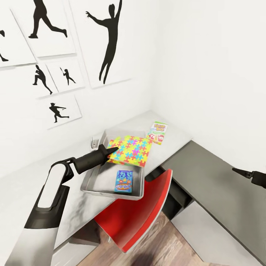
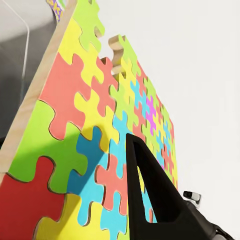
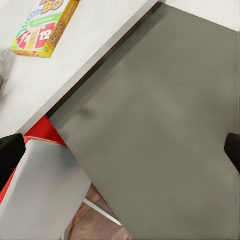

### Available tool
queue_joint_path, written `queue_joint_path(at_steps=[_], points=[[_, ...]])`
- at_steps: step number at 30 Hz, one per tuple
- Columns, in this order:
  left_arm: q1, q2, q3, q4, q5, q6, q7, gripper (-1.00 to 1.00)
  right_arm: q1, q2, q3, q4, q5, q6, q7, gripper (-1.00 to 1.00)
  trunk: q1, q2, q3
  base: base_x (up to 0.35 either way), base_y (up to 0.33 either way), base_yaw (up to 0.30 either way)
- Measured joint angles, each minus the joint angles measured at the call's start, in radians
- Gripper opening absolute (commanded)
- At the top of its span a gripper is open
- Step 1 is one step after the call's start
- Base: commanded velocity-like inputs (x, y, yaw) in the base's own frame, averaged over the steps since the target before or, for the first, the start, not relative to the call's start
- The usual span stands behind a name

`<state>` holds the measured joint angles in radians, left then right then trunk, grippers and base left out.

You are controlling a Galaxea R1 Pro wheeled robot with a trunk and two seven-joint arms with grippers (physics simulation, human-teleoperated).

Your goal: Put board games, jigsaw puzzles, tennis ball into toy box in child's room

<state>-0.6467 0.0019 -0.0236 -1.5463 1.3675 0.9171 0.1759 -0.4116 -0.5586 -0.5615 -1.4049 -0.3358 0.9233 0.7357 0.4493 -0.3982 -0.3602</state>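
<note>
On the pale table top (image 1: 138, 121) stands the clear toy box (image 1: 96, 179), with a small blue printed box (image 1: 123, 181) lying inside. My left gripper (image 1: 112, 150) is shut on the left edge of a jigsaw puzzle (image 1: 132, 149), which lies tilted over the box's far part. In the left wrist view one dark finger (image 2: 150, 190) lies across the jigsaw puzzle's (image 2: 80, 125) face. A board game (image 1: 159, 132) lies flat on the table beyond the box, and the board game (image 3: 44, 24) also shows in the right wrist view. My right gripper (image 1: 236, 171) hangs open over the dark top (image 1: 214, 184), holding nothing.
A red chair (image 1: 142, 210) is tucked under the desk just in front of the toy box. White walls close the corner behind and to the right, with black silhouette pictures (image 1: 107, 40) on the left wall. Wood floor (image 1: 162, 247) shows below.
</note>
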Motion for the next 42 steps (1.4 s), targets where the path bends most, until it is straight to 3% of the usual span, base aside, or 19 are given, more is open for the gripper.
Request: queue_joint_path(at_steps=[12,25,26,33,34,35,42], points=[[0.000,-0.001,0.001,-0.007,0.001,-0.012,-0.001,-1.00,0.000,0.001,0.001,0.000,0.001,-0.001,0.000,1.00,0.000,0.000,0.000,0.194,-0.099,-0.001],[-0.001,-0.001,0.003,-0.010,-0.002,-0.015,0.000,-1.00,0.000,0.012,0.001,-0.014,0.000,0.000,0.001,1.00,0.000,0.000,0.000,0.033,-0.012,0.000],[-0.001,0.000,0.004,-0.010,-0.002,-0.015,0.001,-1.00,0.000,0.023,0.003,-0.017,0.000,0.000,0.000,1.00,0.000,0.000,0.000,0.003,-0.001,0.000],[-0.016,0.004,0.010,-0.006,-0.002,-0.015,0.002,-1.00,0.000,0.029,0.044,-0.023,0.001,0.002,0.001,1.00,0.000,0.000,0.000,0.001,0.000,0.000],[-0.069,0.005,0.033,-0.005,0.005,-0.019,0.050,-1.00,0.000,0.031,0.071,-0.024,-0.001,0.004,0.001,1.00,0.000,0.000,0.000,0.000,0.000,0.000],[-0.085,0.004,0.035,-0.005,0.014,-0.019,0.069,-1.00,0.000,0.031,0.076,-0.024,0.000,0.005,0.001,1.00,0.000,0.000,0.000,0.000,0.000,0.000],[-0.159,-0.003,0.037,0.003,0.009,-0.019,0.201,-1.00,0.000,0.028,0.091,-0.029,0.000,0.007,0.008,1.00,0.000,0.000,0.000,0.000,0.000,0.000]])
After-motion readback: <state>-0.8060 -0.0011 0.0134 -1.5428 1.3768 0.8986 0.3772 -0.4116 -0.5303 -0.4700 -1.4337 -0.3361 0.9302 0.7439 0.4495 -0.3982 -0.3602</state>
